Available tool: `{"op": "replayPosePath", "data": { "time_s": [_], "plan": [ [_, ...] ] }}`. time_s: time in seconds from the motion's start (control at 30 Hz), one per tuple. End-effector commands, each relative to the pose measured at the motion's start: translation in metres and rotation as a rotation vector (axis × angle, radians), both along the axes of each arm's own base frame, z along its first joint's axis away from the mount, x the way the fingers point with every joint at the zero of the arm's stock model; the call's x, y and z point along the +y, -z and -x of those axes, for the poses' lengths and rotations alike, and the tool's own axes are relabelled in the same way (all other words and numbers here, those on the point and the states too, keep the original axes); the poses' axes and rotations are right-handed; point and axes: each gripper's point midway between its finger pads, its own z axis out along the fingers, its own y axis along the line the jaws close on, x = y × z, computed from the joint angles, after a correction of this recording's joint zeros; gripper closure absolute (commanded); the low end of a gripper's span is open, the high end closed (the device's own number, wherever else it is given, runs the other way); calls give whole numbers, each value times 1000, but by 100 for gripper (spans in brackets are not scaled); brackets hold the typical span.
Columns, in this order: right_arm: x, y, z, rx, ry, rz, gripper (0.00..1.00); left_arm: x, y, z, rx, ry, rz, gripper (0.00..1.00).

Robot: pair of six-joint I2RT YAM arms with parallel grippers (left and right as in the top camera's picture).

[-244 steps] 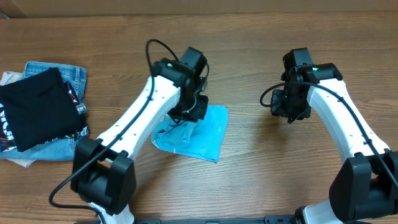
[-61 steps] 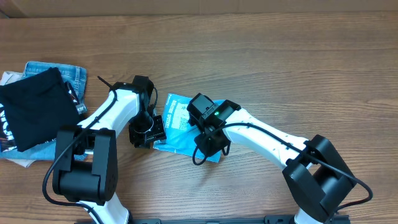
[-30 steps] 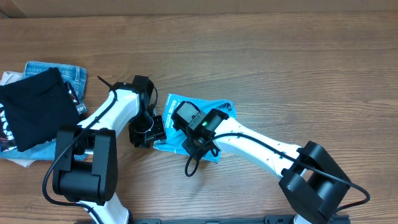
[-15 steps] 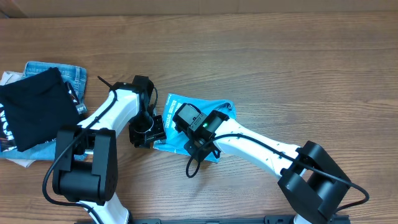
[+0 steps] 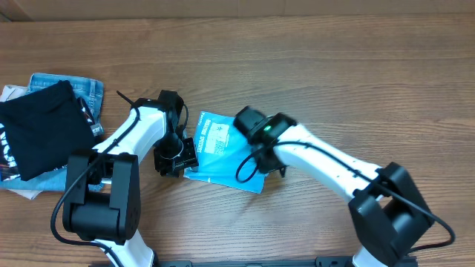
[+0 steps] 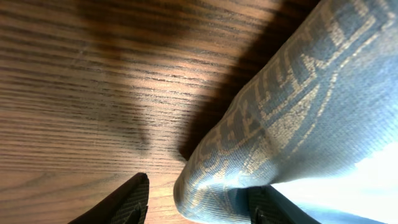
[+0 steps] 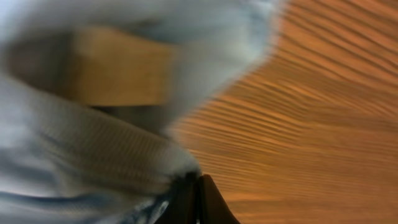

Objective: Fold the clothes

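The sky-blue T-shirt lies folded on the wooden table, its printed lettering facing up. My left gripper is low at the shirt's left edge. In the left wrist view it is open, with the shirt's folded edge between the jaws. My right gripper is over the shirt's right side, blurred by motion. In the right wrist view it is shut, with a lifted bunch of shirt fabric running up to its tips and table showing under the fold.
A pile of other clothes lies at the far left: a black garment on top of faded blue jeans. Bare wood table stretches behind and to the right of the arms.
My right gripper has swung quickly to the right across the shirt, from its middle toward its right side. The left arm has moved down from the shirt's middle to its left edge.
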Motion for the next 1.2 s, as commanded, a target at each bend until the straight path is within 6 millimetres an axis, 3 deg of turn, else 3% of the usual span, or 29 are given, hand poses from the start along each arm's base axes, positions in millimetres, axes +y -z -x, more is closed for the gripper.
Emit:
{"op": "replayPosePath", "data": {
  "time_s": [0.0,0.13,0.47,0.7,0.87,0.97,1.17],
  "plan": [
    [-15,-18,-10,-50,93,5,96,1,4,4,11,25,-12,46],
    [-20,-16,3,15,94,13,96,1,4,4,12,25,-12,46],
    [-1,-14,44,246,-17,-110,94,9,3,11,39,33,-54,47],
    [-8,-14,35,185,73,-68,94,9,3,11,38,33,-54,47],
    [-13,-15,42,209,107,-47,84,9,3,11,41,34,-55,47],
    [-19,-16,46,217,137,-18,84,9,3,11,41,34,-55,48],
    [-23,-19,32,144,156,-6,85,11,1,9,27,44,-61,56]
  ]
}}
